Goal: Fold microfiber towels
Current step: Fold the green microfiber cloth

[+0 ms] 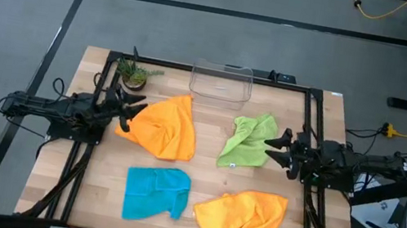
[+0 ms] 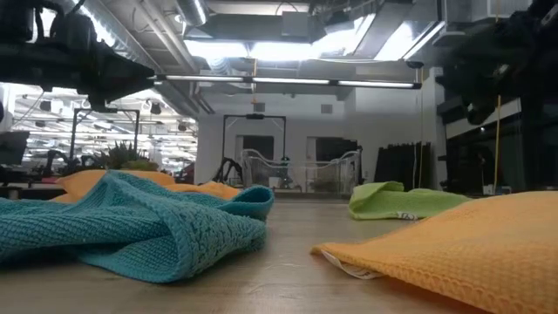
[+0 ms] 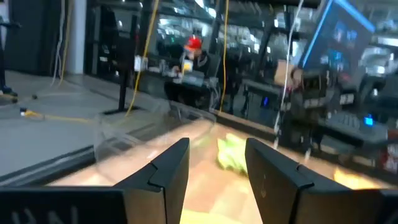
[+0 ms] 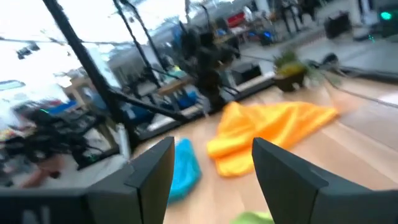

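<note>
Across the wooden table lie four microfiber towels, all rumpled and none folded yet: one orange towel toward the far left corner, the lime green towel toward the far right, the teal towel by the near edge left of centre, and a second orange towel by the near edge right of centre. A clear plastic bin stands at the middle of the far edge, with a small potted plant at the far left corner. The left gripper hangs just over the left edge of the first orange towel, jaws parted and empty; the right gripper hovers beside the green towel's right edge, likewise spread with nothing between its fingers. These cloths look light, limp and grippy, so they should drape and bunch rather than slide; I would pinch a corner or hem, one per gripper, and lift to let the cloth flatten.
</note>
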{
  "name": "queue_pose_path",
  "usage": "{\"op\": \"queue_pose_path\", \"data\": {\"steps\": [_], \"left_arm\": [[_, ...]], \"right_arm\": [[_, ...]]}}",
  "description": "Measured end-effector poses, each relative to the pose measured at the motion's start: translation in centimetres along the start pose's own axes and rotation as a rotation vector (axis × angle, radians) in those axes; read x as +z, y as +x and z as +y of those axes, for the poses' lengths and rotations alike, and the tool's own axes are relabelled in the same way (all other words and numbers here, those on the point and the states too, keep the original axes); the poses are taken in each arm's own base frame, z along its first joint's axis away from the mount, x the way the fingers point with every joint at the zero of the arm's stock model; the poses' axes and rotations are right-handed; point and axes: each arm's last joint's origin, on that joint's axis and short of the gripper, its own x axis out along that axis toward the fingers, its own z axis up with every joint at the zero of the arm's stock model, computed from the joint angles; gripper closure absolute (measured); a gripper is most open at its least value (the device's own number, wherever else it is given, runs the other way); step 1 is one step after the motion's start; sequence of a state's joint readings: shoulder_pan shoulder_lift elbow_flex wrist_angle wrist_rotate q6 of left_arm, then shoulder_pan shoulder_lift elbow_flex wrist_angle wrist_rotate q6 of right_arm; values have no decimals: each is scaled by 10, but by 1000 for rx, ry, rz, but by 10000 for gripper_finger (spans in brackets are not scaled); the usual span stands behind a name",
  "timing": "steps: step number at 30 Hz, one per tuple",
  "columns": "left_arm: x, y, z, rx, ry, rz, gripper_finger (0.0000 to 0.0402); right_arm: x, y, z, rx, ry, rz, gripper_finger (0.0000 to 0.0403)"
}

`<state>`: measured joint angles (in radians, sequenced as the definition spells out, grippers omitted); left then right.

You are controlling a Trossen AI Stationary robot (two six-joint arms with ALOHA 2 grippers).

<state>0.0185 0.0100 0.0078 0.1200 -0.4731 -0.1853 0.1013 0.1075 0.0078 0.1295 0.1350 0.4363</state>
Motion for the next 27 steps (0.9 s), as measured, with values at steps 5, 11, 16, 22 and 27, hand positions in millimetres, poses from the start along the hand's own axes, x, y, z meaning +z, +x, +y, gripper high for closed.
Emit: {"op": "queue_pose_path", "data": {"steps": [5,11,16,22,27], "left_arm": [[9,0,-2,-44,-42,-80,250],[11,6,-10,-179,-143,-46,250],[26,27,-28,-227,-131,101,250],[40,81,-74,-285,82,279,250],[25,135,-110,-299,259,412,250]], "right_arm": [[5,8,2,-84,-44,51,185],[34,27,18,-113,-201,147,185],[49,51,28,-203,-264,402,185],[45,78,31,-301,-284,662,185],[38,89,29,-360,-252,811,185]]}}
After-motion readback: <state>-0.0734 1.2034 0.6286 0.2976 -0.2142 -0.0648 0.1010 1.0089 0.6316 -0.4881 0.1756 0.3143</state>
